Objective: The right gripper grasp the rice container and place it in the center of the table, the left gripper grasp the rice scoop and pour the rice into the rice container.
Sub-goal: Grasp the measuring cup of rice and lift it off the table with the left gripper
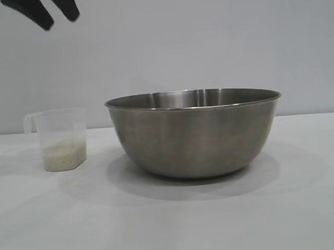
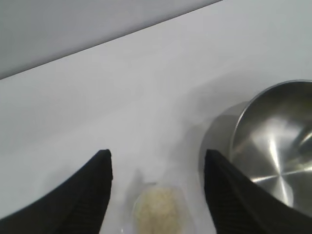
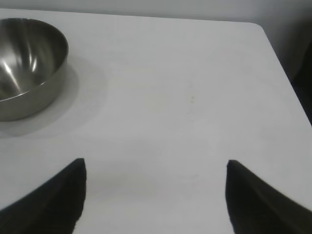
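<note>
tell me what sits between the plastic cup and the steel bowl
Nothing: only bare table separates the cup from the bowl, as the exterior view shows.

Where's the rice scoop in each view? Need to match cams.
Exterior: scoop stands left of the bowl, apart from it, below the left tool.
Left wrist: scoop at bottom edge, between the open fingers, rice inside.
Right wrist: not in it.
Shared landmark: the bowl, seen in all three.
</note>
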Controlling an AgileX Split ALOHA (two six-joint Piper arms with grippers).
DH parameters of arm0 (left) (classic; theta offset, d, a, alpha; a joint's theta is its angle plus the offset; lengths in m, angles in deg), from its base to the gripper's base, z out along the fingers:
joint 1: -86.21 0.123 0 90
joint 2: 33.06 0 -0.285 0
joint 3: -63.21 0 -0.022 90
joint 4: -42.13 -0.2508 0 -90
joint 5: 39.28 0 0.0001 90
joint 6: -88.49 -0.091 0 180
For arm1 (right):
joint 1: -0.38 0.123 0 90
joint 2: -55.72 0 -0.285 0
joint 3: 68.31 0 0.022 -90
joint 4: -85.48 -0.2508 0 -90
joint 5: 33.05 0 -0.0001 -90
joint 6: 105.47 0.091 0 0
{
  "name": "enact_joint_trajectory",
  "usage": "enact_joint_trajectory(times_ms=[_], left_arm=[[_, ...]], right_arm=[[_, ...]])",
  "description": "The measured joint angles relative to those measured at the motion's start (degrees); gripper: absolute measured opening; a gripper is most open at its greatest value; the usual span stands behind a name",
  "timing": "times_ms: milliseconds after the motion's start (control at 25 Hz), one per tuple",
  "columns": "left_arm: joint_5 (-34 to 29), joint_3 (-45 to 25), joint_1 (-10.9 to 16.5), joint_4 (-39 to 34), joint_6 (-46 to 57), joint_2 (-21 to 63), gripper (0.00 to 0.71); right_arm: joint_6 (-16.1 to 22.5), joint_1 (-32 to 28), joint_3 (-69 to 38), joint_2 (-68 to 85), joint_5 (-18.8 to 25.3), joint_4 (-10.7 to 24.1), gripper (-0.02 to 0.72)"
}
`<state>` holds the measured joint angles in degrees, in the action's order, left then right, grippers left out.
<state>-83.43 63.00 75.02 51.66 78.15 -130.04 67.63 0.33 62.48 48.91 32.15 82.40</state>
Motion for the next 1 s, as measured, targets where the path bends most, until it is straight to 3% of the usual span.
enact_joint_trajectory(times_ms=[200,400,600,720,1000], left_arm=[[-3.9,-5.2,0.0,-5.3,4.9,4.5,0.353],[-1.7,-15.4,0.0,-7.4,7.2,10.8,0.353],[7.1,-29.3,0.0,-7.3,7.2,18.5,0.353],[15.5,-37.3,0.0,-7.2,7.2,24.1,0.353],[32.3,-49.7,0.0,-2.0,7.2,32.1,0.353]], right_arm=[[0.0,0.0,0.0,0.0,0.0,0.0,0.554],[0.0,0.0,0.0,0.0,0.0,0.0,0.554],[0.0,0.0,0.0,0.0,0.0,0.0,0.554],[0.0,0.0,0.0,0.0,0.0,0.0,0.554],[0.0,0.0,0.0,0.0,0.0,0.0,0.554]])
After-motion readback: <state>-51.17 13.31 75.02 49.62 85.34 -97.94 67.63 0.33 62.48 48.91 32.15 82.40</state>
